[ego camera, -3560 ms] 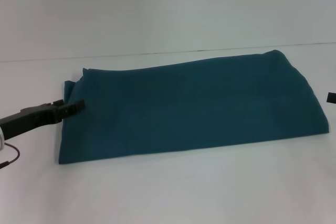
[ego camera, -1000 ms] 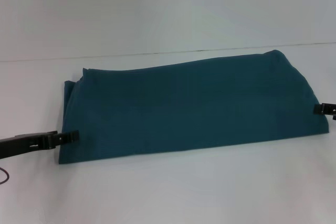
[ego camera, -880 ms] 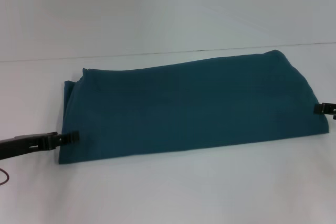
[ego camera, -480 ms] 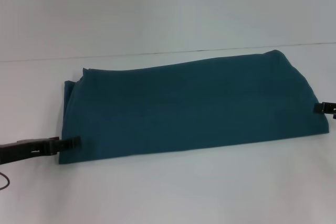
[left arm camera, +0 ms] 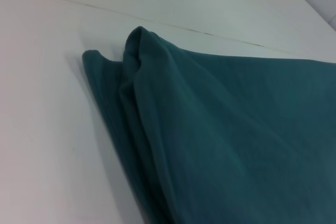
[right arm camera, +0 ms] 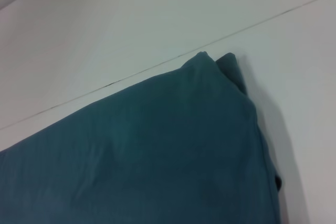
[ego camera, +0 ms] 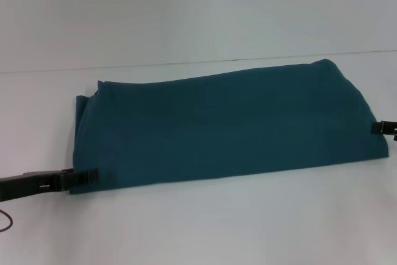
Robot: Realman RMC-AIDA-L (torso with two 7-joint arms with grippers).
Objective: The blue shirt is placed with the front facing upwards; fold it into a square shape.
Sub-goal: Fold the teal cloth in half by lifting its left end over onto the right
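A: What fills the left wrist view?

B: The blue shirt [left arm camera: 226, 140], folded, lying on the white worktop [left arm camera: 47, 145]. Its stacked layers show along one edge, ending in a rounded, slightly raised corner.

A: Anything else near the shirt?

B: Beyond that corner, a thin dark line [left arm camera: 173, 26] crosses the worktop. No lettering shows; the cloth is plain teal.

Left gripper [ego camera: 90, 174]: slim, matte black, long and flat — narrowing to a blunt tip, with small pale markings along the side of the body [ego camera: 37, 184]. Thin dark-red cable [ego camera: 7, 223] looping beneath it near the worktop's left edge. Right gripper [ego camera: 379, 128]: only a short black stub at the worktop's right edge — same matte finish, small light specks on it.
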